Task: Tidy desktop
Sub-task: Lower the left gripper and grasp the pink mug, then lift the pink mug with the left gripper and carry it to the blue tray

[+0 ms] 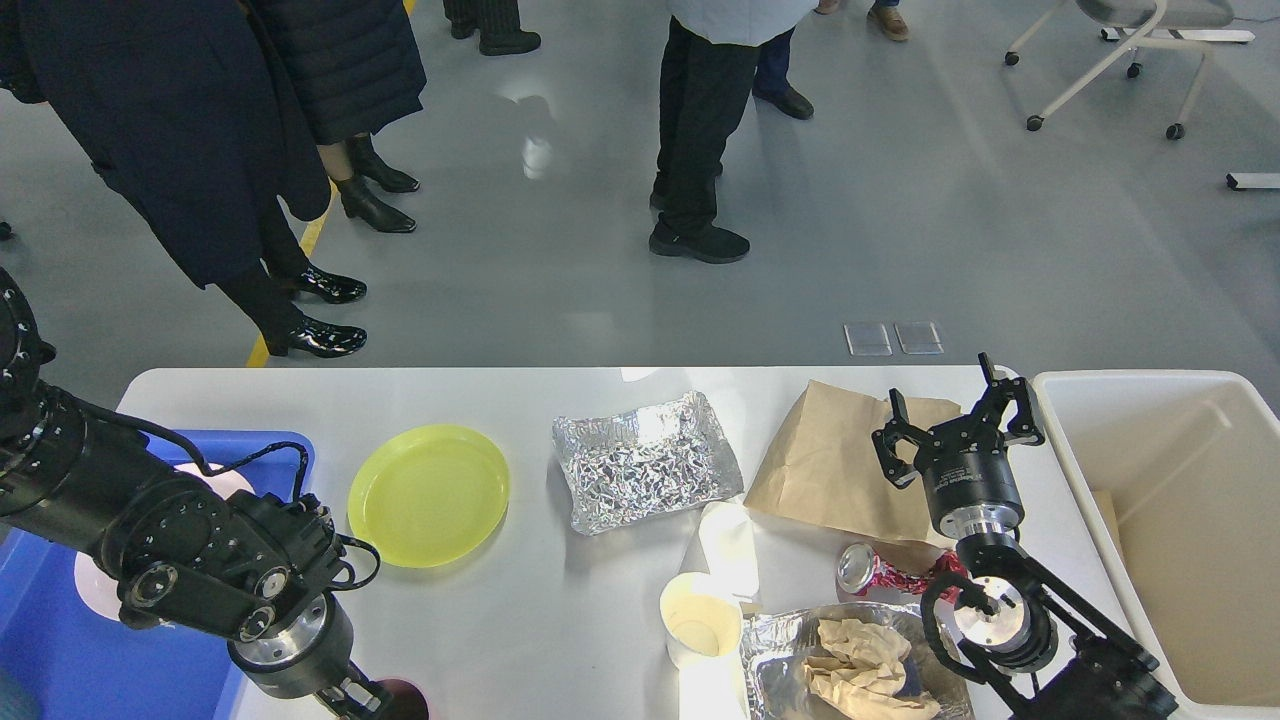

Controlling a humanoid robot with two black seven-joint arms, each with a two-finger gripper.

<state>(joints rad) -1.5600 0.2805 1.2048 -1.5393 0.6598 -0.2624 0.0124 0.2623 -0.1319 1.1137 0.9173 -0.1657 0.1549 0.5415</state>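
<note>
The white tabletop (520,620) spans the lower view, carrying a yellow plate (429,495), a foil tray (645,462), a brown paper bag (830,465), a crushed can (880,572) and a paper cup (700,618). The right claw (955,415) hovers over the bag's right edge, fingers spread apart and empty. The left claw (375,698) sits at the bottom edge — mostly cut off, perhaps against something dark red; I cannot tell its state
</note>
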